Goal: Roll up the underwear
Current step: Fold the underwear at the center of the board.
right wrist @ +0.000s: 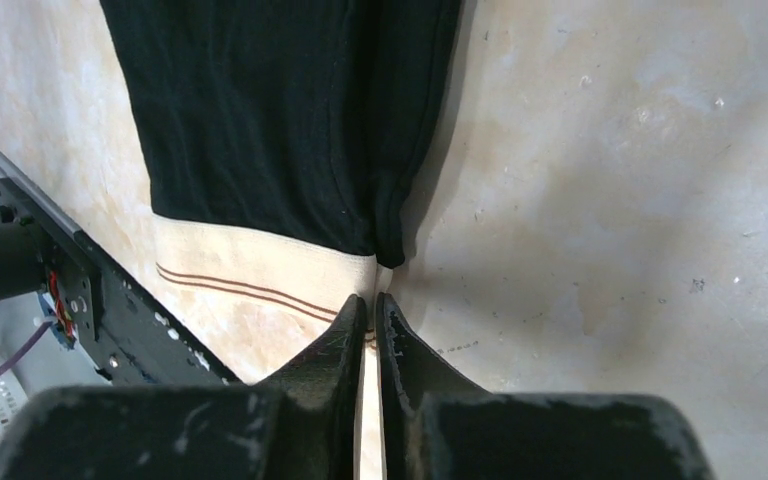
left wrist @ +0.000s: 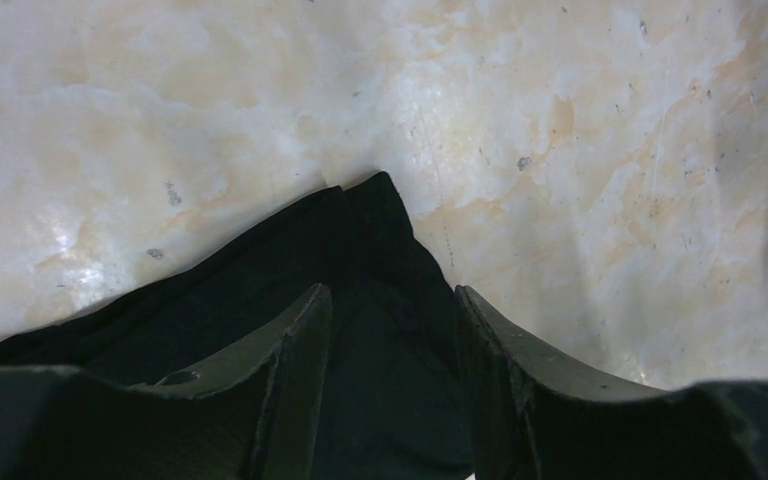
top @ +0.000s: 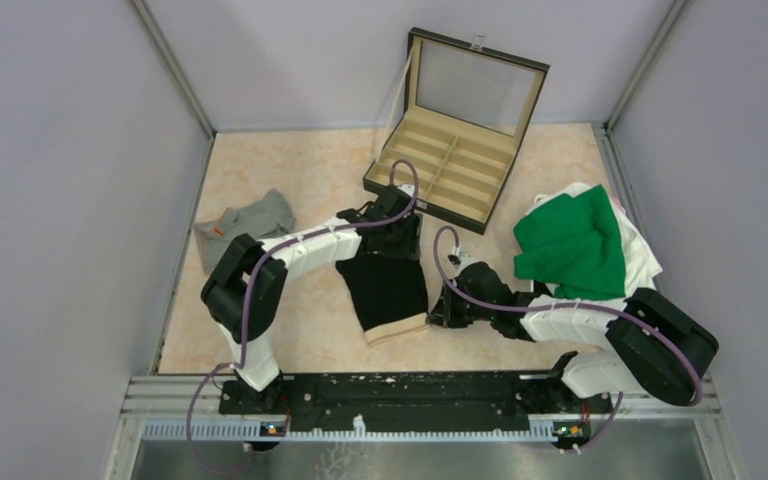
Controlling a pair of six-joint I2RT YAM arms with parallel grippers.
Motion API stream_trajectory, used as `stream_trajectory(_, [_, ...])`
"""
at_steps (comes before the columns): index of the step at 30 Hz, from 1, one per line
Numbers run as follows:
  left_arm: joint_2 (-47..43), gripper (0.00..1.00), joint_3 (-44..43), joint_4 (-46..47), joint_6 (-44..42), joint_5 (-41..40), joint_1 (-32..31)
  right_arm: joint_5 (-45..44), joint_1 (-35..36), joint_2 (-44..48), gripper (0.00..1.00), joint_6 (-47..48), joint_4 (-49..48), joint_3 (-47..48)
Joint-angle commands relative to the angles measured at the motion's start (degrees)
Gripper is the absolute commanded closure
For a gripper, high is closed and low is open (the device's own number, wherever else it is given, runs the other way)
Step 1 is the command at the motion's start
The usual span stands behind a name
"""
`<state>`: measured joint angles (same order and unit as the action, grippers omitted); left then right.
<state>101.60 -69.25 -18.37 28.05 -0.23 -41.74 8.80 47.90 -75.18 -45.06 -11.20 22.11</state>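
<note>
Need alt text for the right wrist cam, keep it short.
The right gripper, jaws nearly closed, pinches the corner of the cream waistband on the black underwear, which lies flat on the marbled beige table. The waistband carries two thin brown stripes; a black mounting rail runs along the left edge.

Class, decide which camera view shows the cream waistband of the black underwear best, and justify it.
Right wrist: the waistband is close up, its two brown stripes clear, the right gripper pinching its edge. Top external shows it as a thin pale strip. Left wrist shows only black fabric of the underwear.
</note>
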Motion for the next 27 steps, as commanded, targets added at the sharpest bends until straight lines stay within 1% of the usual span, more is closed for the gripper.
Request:
stream_trajectory(1, [2.06,0.44,-3.57,-0.44,-1.55,2.74,-1.14,-0.54,0.59,-0.62,0.97,1.83,-3.2,-0.34])
stream_trajectory(7, [6.32,0.43,-7.99,-4.65,-1.15,0.77,-2.41,-0.35,0.62,-0.67,1.0,1.88,-3.99,-0.66])
stream_trajectory(13, [8.17,0.42,-9.46,-7.48,2.07,-6.28,-2.56,0.17,1.11,-0.6,1.0,2.18,-5.19,-1.31])
stream_trajectory(15, [8.06,0.4,-9.13,-7.78,2.91,-7.54,-2.56,0.17,1.31,-0.74,1.0,2.16,-5.45,-1.36])
stream_trajectory(19, [8.1,0.36,-9.12,-7.89,3.81,-8.55,-2.56,0.34,1.71,-1.3,1.0,2.16,-6.04,-1.4])
stream_trajectory(22, [8.97,0.3,-9.98,-7.91,3.75,-8.65,-2.56,0.52,2.31,-1.73,1.0,2.08,-6.65,-1.45])
stream_trajectory(27, [10.92,0.29,-10.82,-8.31,4.19,-7.86,-2.71,0.06,3.54,-2.16,1.0,1.6,-7.42,-1.42])
